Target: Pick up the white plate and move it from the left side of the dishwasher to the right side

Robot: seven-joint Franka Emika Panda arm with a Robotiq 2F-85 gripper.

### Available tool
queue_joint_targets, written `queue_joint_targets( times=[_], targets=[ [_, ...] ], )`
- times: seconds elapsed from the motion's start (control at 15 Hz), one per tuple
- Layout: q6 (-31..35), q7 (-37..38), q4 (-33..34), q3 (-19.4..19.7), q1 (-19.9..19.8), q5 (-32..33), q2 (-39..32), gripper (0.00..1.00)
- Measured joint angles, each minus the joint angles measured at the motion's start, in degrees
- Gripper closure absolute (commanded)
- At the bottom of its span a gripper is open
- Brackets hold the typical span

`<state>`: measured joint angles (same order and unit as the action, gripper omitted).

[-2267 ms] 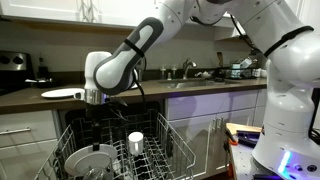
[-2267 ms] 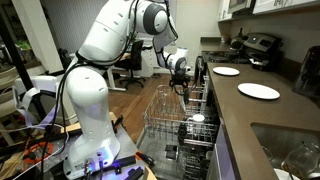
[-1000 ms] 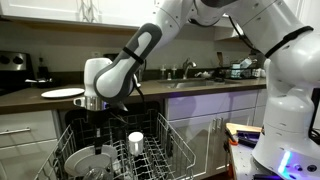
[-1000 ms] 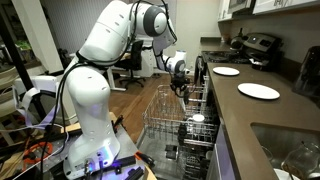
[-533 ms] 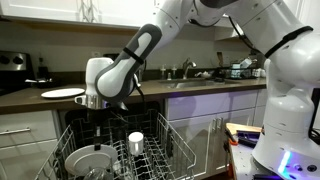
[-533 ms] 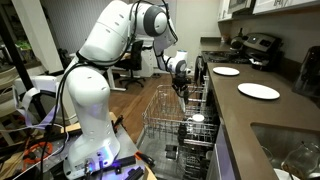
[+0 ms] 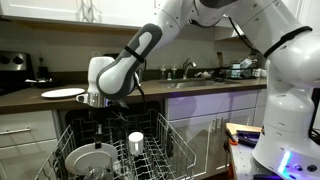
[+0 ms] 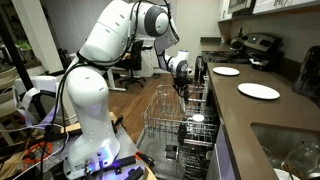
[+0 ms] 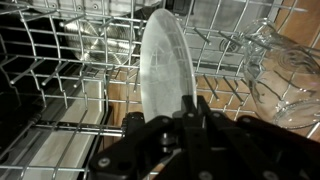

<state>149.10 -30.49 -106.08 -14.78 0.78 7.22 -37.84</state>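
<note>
Frankly, I can tell that the pincer (image 9: 192,108) holds the white plate (image 9: 165,70); a loose pinch could drop it.

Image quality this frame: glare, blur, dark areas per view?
Wrist view: the white plate shows a hazy sheen, the glass beside it is soft, the hand is an underexposed dark mass. In both exterior views the dishwasher interior sits in shadow.
</note>
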Motion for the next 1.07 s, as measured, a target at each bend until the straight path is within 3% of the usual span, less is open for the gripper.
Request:
queue_joint_targets(
  times=[1.07],
  targets=[
    [-3.55, -1.12, -4.14, -1.12, -1.55, -0.91, 7.00, 0.98]
  ],
)
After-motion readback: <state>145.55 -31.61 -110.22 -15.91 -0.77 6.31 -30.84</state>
